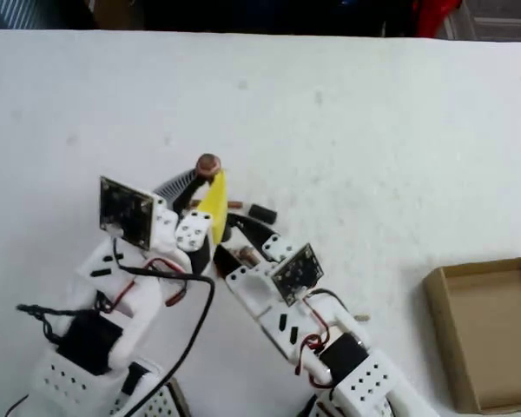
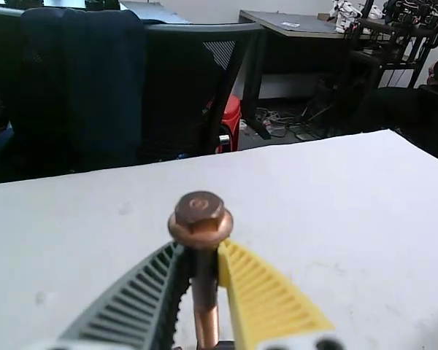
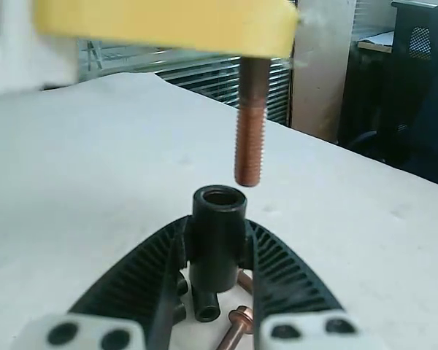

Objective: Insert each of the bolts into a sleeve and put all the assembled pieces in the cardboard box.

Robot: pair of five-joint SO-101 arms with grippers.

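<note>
My left gripper [image 2: 202,251], with one grey and one yellow finger, is shut on the shank of a copper bolt [image 2: 199,219]. In the high view its hex head [image 1: 207,163] stands above the left gripper [image 1: 200,178]. My right gripper [image 3: 217,244] has black fingers and is shut on a black sleeve [image 3: 217,233], held upright with its bore facing up. The bolt's threaded end [image 3: 250,131] hangs just above the sleeve's mouth without touching it. In the high view the right gripper [image 1: 239,243] sits right beside the left one.
A loose black sleeve [image 1: 261,213] and a loose bolt [image 1: 234,205] lie on the white table just beyond the grippers; the right wrist view shows a sleeve [image 3: 204,312] and bolt [image 3: 233,328] below the held sleeve. The open cardboard box [image 1: 440,321] stands at the right edge.
</note>
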